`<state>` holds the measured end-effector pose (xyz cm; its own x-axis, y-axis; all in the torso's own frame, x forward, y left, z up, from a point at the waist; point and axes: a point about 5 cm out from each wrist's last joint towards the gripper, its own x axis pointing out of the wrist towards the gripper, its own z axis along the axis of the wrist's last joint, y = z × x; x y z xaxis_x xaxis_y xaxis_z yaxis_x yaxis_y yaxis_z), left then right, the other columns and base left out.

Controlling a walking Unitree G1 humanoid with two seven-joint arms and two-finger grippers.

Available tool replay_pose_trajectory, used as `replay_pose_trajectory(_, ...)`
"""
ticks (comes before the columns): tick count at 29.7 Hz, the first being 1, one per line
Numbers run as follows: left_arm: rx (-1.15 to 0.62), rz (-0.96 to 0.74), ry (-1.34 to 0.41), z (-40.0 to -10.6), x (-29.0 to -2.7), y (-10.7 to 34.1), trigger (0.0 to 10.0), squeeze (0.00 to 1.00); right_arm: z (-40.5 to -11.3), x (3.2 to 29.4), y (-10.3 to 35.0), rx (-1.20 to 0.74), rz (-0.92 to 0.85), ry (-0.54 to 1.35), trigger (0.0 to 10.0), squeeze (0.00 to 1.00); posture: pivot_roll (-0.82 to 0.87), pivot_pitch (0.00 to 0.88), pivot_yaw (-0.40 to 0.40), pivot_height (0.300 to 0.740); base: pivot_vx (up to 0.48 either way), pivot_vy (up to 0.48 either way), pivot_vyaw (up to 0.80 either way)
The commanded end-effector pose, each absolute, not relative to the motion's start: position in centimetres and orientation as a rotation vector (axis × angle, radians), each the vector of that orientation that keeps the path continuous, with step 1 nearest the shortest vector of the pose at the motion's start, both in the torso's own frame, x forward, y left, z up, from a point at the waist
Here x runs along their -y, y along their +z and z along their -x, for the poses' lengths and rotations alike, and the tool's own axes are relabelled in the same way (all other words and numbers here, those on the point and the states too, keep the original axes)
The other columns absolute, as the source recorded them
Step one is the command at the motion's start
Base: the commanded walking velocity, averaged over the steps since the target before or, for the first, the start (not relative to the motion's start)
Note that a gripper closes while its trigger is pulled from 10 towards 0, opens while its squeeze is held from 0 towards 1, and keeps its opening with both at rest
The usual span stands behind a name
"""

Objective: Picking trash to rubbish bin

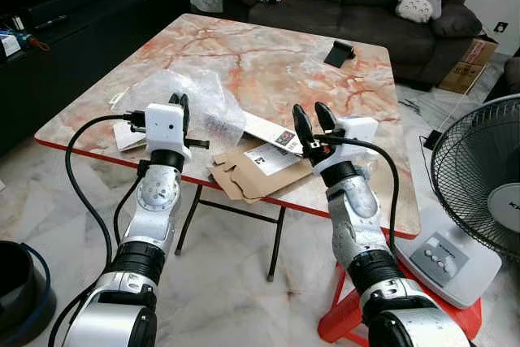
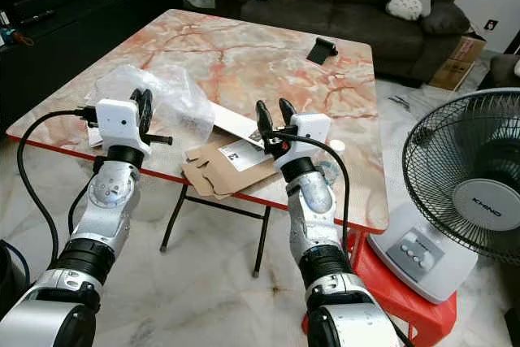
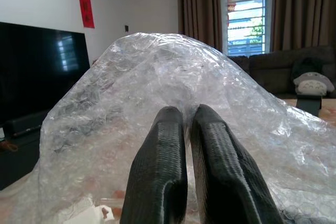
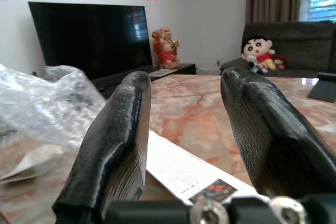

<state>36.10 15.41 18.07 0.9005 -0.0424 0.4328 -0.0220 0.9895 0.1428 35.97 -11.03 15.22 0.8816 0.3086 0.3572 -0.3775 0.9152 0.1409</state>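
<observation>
Left gripper (image 1: 179, 104) pinched nearly closed against bubble wrap (image 1: 191, 97) heaped just ahead, seemingly nipping a fold; light, soft, slippery, so bunch a thick crease; right gripper (image 1: 314, 119) spread, empty, above flattened cardboard (image 1: 244, 176).

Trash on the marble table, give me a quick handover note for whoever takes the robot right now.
Left gripper: fingers nearly together, at the near side of the bubble wrap, no firm grasp visible.
Right gripper: open, empty, poised over the white paper slip and flattened cardboard.
All trash sits on the table near its front edge; more paper scraps lie by the left arm.
A dark bin stands on the floor to the robot's left.
Done: nothing binned yet.
Left: grasp each piece, carry it to the bin.
</observation>
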Motion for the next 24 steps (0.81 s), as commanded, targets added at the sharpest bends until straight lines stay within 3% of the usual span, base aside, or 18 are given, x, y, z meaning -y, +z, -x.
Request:
replay_pose_trajectory(1, 0.458, -0.155, -0.023, -36.18, -15.01, 18.17, 10.0, 0.00, -35.86, 11.74, 14.84, 0.329, -0.205, 0.338, 10.0, 0.00, 0.00, 0.000, -0.085, 0.740, 0.000, 0.000, 0.00)
replay_pose_trajectory(24, 0.479, -0.163, -0.020, -36.08, -15.04, 18.42, 10.0, 0.00, -35.62, 11.76, 14.55, 0.326, -0.215, 0.333, 10.0, 0.00, 0.00, 0.023, -0.087, 0.740, 0.000, 0.000, 0.00)
